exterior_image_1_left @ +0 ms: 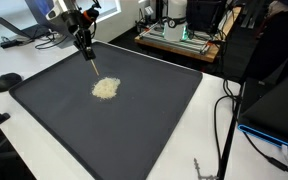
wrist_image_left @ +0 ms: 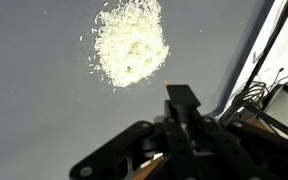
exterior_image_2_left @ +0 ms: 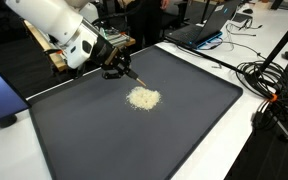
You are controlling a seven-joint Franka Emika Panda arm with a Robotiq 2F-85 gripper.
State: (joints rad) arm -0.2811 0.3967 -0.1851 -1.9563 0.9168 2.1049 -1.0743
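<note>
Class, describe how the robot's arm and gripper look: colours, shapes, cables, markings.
The arm is white, built of smooth, rounded shell segments. The gripper at its end is black and angular, with jointed linkage bars and blocky, square-tipped fingers, as the wrist view shows. No lettering or markings can be read, and any cables on the arm are too small to tell.
</note>
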